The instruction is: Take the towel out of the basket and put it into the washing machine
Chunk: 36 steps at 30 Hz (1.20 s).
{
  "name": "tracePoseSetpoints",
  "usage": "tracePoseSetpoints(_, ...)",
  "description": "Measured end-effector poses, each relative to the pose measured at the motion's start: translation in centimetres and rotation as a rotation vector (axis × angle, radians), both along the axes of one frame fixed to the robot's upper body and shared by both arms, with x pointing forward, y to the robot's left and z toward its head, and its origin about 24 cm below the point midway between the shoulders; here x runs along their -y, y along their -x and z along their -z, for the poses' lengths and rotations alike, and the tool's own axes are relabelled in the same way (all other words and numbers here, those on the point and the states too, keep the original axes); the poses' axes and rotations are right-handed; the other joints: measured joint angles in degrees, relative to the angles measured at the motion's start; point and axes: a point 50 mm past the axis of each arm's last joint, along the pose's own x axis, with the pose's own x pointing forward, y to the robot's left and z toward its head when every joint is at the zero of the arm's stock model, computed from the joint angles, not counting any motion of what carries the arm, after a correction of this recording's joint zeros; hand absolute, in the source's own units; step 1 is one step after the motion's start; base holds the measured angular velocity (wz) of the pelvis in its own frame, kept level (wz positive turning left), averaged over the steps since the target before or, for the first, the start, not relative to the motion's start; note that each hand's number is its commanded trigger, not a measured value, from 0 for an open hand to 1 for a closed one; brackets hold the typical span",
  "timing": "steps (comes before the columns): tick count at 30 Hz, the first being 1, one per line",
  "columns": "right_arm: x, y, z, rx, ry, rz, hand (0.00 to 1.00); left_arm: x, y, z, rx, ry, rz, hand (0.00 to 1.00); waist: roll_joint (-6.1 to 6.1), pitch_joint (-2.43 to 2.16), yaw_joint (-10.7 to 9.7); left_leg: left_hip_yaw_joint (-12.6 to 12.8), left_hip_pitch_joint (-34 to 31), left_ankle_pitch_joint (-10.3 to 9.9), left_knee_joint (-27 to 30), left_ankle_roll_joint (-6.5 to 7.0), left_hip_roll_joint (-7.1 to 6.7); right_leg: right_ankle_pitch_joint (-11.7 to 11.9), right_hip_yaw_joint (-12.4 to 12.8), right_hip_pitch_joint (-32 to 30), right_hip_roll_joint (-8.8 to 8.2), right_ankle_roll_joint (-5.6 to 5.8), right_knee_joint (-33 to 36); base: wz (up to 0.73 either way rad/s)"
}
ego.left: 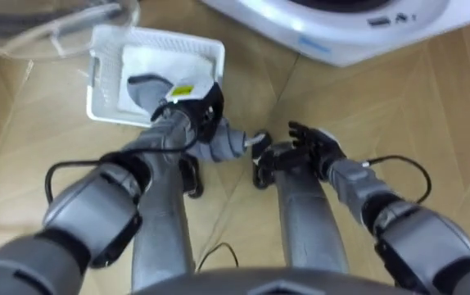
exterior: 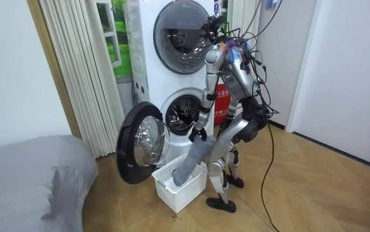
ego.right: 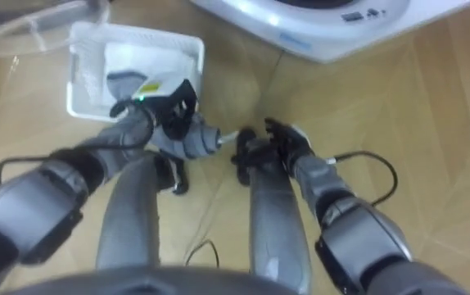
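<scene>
The left hand (ego.left: 192,111) has its fingers curled round the grey towel (ego.left: 146,88), drawing it up from the basket (ego.left: 96,82), evidently bound for the open washing machine (exterior: 184,116); the right hand (ego.left: 313,146) hangs loose-fingered and empty.

Our count: mostly ones, a few twos

We count one white basket (ego.left: 97,82) and one grey towel (ego.left: 146,88) at upper left, two stacked units, an upper machine (exterior: 182,29) and a lower machine (exterior: 172,96), one open door (exterior: 140,145), one bed (exterior: 24,180), and two hands: left hand (ego.left: 192,105), right hand (ego.left: 313,146).
</scene>
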Motion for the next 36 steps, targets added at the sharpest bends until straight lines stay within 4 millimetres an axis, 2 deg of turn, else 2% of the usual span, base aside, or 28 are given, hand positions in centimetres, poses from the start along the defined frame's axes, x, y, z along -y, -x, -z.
tracePoseSetpoints(4, -0.2, -0.3, -0.2, 0.020, 0.009, -0.042, 0.00, -0.6, -0.7, -1.0, 0.066, 0.083, -0.065, 1.00, 0.39, -0.03, 0.1, 0.0, 2.5, 0.7, -2.2, 0.17, -0.22, 0.1, -0.9, 2.8, -0.51, -0.01, -1.9, 0.11)
tracePoseSetpoints(9, -0.4, -0.6, -0.6, 0.049, 0.008, -0.057, 0.00, -0.7, -1.6, -3.0, 0.120, 0.384, -0.210, 1.00, 0.49, -0.05, 0.2, -0.3, 5.1, 1.4, -5.1, -0.02, -0.86, 0.1, -1.8, 5.5, -1.03, -0.01, -4.2, 0.09)
tracePoseSetpoints(13, -0.7, -1.1, -1.0, 0.079, 0.013, -0.082, 0.00, -0.2, -1.6, -3.5, 0.053, 0.614, -0.263, 1.00, 0.51, -0.07, 0.5, -0.3, 5.4, 1.6, -6.0, 0.01, -0.96, 0.1, -2.2, 6.0, -1.47, 0.01, -4.6, 0.06)
tracePoseSetpoints(19, -1.6, -2.0, -1.9, 0.131, 0.027, -0.151, 0.00, 0.9, -0.8, -3.0, -0.156, 0.945, -0.265, 1.00, 0.35, -0.18, 1.4, -0.3, 5.4, 1.6, -5.9, 0.01, -1.01, 0.1, -2.4, 6.0, -1.65, 0.04, -4.6, 0.01)
tracePoseSetpoints(20, -1.7, -2.1, -1.9, 0.135, 0.022, -0.156, 0.00, 1.2, -0.5, -2.9, -0.202, 1.016, -0.253, 1.00, 0.40, -0.40, 1.5, -0.4, 5.4, 1.8, -5.9, 0.00, -0.99, 0.1, -2.6, 6.3, -1.71, 0.02, -4.9, 0.04)
tracePoseSetpoints(21, -1.8, -1.9, -1.8, 0.128, 0.023, -0.162, 0.00, 1.6, -0.2, -2.7, -0.249, 1.085, -0.246, 1.00, 0.41, -0.91, 1.6, -0.5, 5.4, 1.9, -6.0, 0.04, -1.04, 0.1, -2.9, 6.4, -1.76, 0.02, -5.5, 0.08)
tracePoseSetpoints(23, -1.9, -1.6, -1.6, 0.117, 0.017, -0.163, 0.00, 2.3, 0.0, -2.6, -0.311, 1.157, -0.216, 1.00, 0.45, -1.41, 1.6, -1.1, 5.4, 2.3, -6.1, 0.11, -1.14, 0.1, -3.6, 6.8, -2.22, 0.02, -5.5, 0.18)
tracePoseSetpoints(26, -2.1, -1.2, -1.2, 0.085, -0.011, -0.153, 0.00, 3.0, 0.3, -2.4, -0.417, 1.264, -0.173, 1.00, 0.45, -1.62, 1.5, -1.6, 6.2, 2.4, -6.2, 0.16, -1.07, 0.1, -4.4, 8.4, -2.32, -0.01, -5.9, 0.13)
tracePoseSetpoints(27, -2.1, -1.1, -1.1, 0.073, -0.016, -0.159, 0.00, 3.2, 0.6, -2.3, -0.461, 1.311, -0.163, 1.00, 0.53, -2.04, 1.5, -1.7, 6.3, 2.5, -6.3, 0.19, -1.06, 0.4, -4.8, 8.7, -2.25, -0.05, -6.3, 0.06)
tracePoseSetpoints(31, -2.2, -1.0, -1.1, 0.068, -0.022, -0.164, 0.00, 3.8, 1.3, -1.7, -0.572, 1.387, -0.129, 1.00, 0.73, -2.35, 1.7, -1.7, 7.6, 3.6, -8.0, 0.42, -1.44, 1.1, -5.3, 9.9, -2.28, 0.07, -7.5, 0.08)
tracePoseSetpoints(32, -2.2, -0.8, -1.0, 0.065, -0.023, -0.162, 0.00, 3.9, 1.6, -1.5, -0.604, 1.408, -0.122, 1.00, 0.81, -2.42, 1.7, -1.8, 8.0, 4.0, -8.8, 0.48, -2.03, 1.4, -5.3, 10.2, -2.40, 0.15, -7.9, 0.00)
tracePoseSetpoints(36, -1.9, -0.6, -0.7, 0.030, -0.025, -0.143, 0.00, 4.0, 2.1, -1.2, -0.695, 1.481, -0.101, 1.00, 1.12, -2.57, 2.3, -1.7, 8.4, 4.9, -10.2, 0.35, -1.94, 2.5, -5.3, 10.6, -1.99, -0.01, -9.6, -0.02)
